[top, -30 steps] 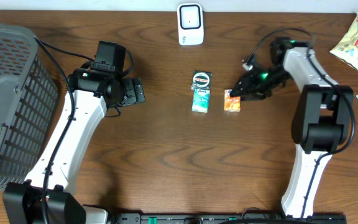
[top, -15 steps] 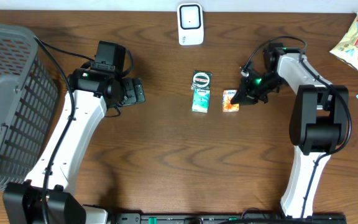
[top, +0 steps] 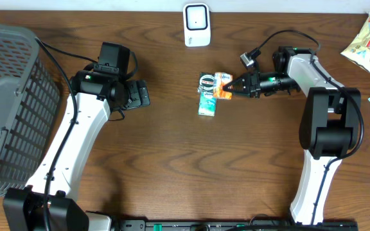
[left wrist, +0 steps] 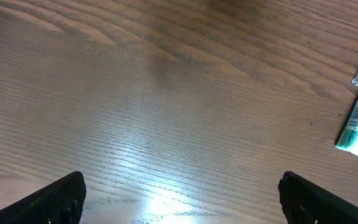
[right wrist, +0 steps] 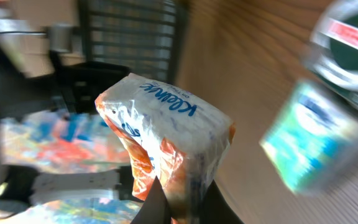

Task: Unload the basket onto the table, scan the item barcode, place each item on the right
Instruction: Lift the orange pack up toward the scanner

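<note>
Pinching a soft orange tissue pack (top: 220, 88) by one end, the right gripper (top: 229, 85) holds it over the middle of the table (top: 172, 160), short of the white scanner (top: 196, 24) at the far edge. Light and squashy, it likely suits an end grip. The left gripper (top: 140, 94) hangs spread, empty.

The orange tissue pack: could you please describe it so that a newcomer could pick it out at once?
From the white scanner at the far edge of the table, come toward the robot to the central cluster. The pack is on its right side, pinched in the right gripper. It alone is orange and white; the box beside it is teal, the square box with a white ring dark.
</note>
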Tool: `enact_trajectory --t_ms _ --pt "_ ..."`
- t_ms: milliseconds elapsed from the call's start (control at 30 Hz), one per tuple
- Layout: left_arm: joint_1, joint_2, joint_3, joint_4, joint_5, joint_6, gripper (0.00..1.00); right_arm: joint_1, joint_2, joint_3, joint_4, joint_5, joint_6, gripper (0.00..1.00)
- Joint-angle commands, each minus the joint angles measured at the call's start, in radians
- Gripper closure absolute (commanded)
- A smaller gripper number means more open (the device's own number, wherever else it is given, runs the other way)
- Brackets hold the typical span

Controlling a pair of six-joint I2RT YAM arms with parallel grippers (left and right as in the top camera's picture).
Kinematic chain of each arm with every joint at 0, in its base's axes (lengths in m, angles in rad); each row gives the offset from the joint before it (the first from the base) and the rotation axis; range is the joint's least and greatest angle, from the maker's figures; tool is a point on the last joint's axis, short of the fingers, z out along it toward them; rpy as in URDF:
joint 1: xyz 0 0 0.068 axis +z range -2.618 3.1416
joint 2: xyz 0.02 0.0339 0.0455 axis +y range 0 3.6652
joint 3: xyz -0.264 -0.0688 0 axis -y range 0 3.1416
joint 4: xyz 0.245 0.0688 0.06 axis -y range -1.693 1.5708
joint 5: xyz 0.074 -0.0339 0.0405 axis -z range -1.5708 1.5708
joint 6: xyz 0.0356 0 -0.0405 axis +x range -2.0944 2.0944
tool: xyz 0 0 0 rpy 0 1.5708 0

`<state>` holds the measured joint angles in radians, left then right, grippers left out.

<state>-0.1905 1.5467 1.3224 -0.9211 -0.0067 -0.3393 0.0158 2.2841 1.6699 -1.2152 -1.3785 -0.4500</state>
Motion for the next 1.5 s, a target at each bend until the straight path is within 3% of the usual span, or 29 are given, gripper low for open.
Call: enact_trajectory --t_ms 0,400,667,767,867,967,1067,1200,1467 --pt "0.005 0.002 0.005 -0.006 -0.013 0.006 0.02 0.035 0.002 0.024 -0.004 -0.184 -0.115 0.99" --pt "0.005 0.002 0.005 -0.006 -0.013 0.006 0.02 0.097 -0.003 0.066 0.011 -0.151 -0.151 0.99" --pt "0.005 0.002 0.005 -0.006 -0.013 0.006 0.02 0.113 -0.003 0.146 -0.028 -0.029 -0.146 0.99" --pt "0.005 0.002 0.005 -0.006 -0.013 0.006 0.02 0.138 -0.003 0.241 -0.032 0.279 0.017 0.99" --pt "0.005 0.002 0.005 -0.006 -0.013 0.006 0.02 0.185 -0.003 0.381 -0.038 0.739 0.24 0.99" --pt "0.005 0.002 0.005 -0.006 -0.013 0.006 0.02 0.235 -0.003 0.509 -0.035 1.025 0.289 0.99" --pt "0.005 0.002 0.005 -0.006 -0.013 0.006 0.02 0.275 -0.003 0.594 0.038 1.26 0.296 0.99" --pt "0.005 0.002 0.005 -0.006 -0.013 0.006 0.03 0.322 0.0 0.604 0.262 1.516 0.259 0.99" --pt "0.005 0.002 0.005 -0.006 -0.013 0.006 0.02 0.365 0.049 0.575 0.709 1.6 -0.02 0.99"
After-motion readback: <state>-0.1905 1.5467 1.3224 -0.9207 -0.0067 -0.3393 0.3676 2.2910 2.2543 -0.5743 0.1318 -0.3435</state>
